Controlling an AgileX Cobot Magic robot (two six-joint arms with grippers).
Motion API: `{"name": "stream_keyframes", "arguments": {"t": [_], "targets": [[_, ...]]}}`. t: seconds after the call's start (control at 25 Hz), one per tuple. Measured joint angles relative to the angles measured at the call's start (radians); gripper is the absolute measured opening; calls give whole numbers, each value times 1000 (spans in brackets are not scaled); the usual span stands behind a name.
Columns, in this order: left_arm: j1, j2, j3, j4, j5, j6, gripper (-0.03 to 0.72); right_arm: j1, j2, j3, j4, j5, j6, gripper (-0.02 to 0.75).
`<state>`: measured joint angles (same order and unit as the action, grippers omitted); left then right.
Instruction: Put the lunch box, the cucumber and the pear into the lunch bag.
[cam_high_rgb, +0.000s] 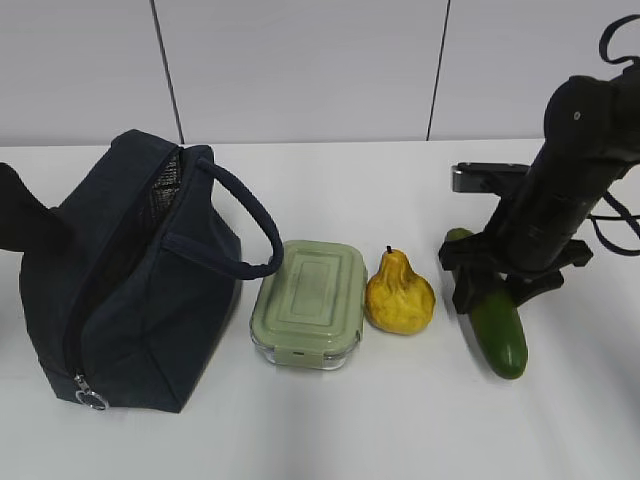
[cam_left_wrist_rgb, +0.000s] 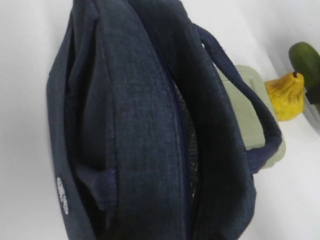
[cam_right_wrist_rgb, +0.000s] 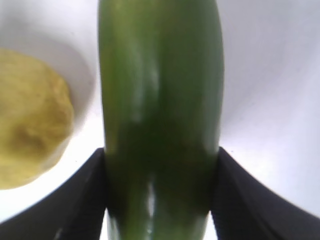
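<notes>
The dark navy lunch bag (cam_high_rgb: 130, 290) stands at the left with its top open and fills the left wrist view (cam_left_wrist_rgb: 140, 125). Its left flap is drawn up toward the frame's left edge. The lunch box (cam_high_rgb: 310, 300) with its sage-green lid sits beside the bag, and the yellow pear (cam_high_rgb: 400, 295) stands right of it. My right gripper (cam_high_rgb: 493, 292) is shut on the cucumber (cam_high_rgb: 500, 335), which lies on the table. In the right wrist view the black fingers (cam_right_wrist_rgb: 75, 200) press both sides of the cucumber (cam_right_wrist_rgb: 160, 100). My left gripper's fingers do not show.
The bag's loop handle (cam_high_rgb: 250, 215) arches over toward the lunch box. The metal ring pull (cam_high_rgb: 90, 400) hangs at the bag's front corner. The flat dark shape by my right arm is part of my right gripper. The pear (cam_right_wrist_rgb: 30, 120) is close left of the cucumber.
</notes>
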<state>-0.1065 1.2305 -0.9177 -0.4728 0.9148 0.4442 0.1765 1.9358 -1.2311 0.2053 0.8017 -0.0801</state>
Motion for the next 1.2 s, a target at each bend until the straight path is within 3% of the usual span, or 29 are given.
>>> {"name": "stream_keyframes", "arguments": {"t": [0.52, 0.64, 0.76, 0.84, 1.04, 1.2], "targets": [[0, 113, -2, -11, -12, 8, 309, 0, -115, -185, 7, 68, -3, 419], [0, 128, -2, -4, -12, 8, 253, 10, -115, -244, 72, 102, -39, 418], [0, 147, -2, 4, -12, 9, 74, 64, -115, -313, 122, 127, -83, 417], [0, 148, -2, 7, -16, 10, 26, 136, -115, -372, 167, 127, -110, 417], [0, 148, -2, 7, -25, 10, 3, 326, -115, -454, 378, -37, -226, 417], [0, 148, -2, 5, -28, 10, 3, 448, -86, -460, 451, -241, -272, 417]]}}
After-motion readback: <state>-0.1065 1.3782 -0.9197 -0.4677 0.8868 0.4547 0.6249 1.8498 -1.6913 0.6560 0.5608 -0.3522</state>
